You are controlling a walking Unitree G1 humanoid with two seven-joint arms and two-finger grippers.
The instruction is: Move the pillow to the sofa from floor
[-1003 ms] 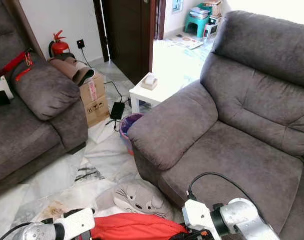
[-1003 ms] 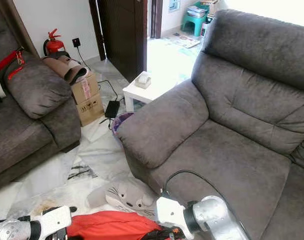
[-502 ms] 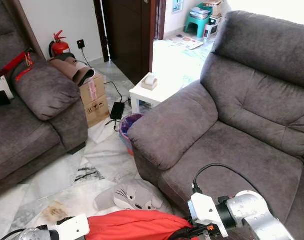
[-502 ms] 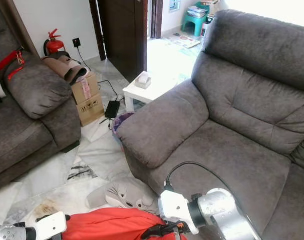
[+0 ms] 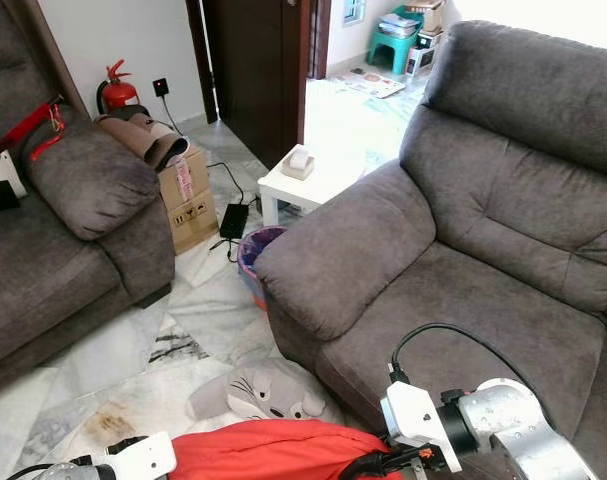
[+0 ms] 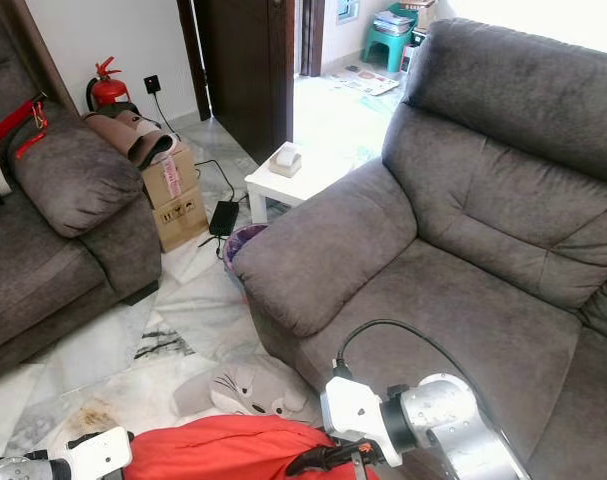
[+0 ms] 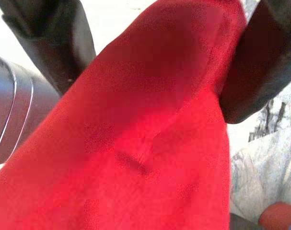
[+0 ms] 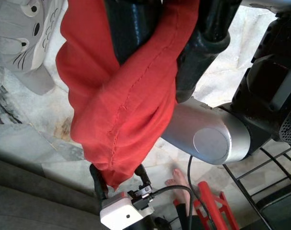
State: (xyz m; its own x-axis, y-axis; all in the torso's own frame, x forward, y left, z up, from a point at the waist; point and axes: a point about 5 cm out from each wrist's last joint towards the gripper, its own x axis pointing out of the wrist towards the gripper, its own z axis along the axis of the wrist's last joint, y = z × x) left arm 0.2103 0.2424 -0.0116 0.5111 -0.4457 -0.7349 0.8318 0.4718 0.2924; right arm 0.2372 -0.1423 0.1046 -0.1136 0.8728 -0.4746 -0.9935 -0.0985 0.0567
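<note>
- Marble floor (image 5: 208, 310) runs between two grey sofas, with an open doorway beyond.
- Red pillow (image 5: 273, 453) hangs above that floor, just in front of the big grey sofa (image 5: 463, 270), held up between both arms.
- Left gripper (image 7: 155, 62) has its black fingers (image 7: 64, 43) spread around the red fabric, pressed into it on both sides.
- Right gripper (image 8: 167, 52) pinches a fold of the pillow between its fingers.
- Grey cat plush (image 5: 268, 390) lies on the floor against the sofa's base, just beyond the pillow.
- Farther from the sofa: a small white table (image 5: 303, 180), a cardboard box (image 5: 188, 200), a fire extinguisher (image 5: 115, 90).
</note>
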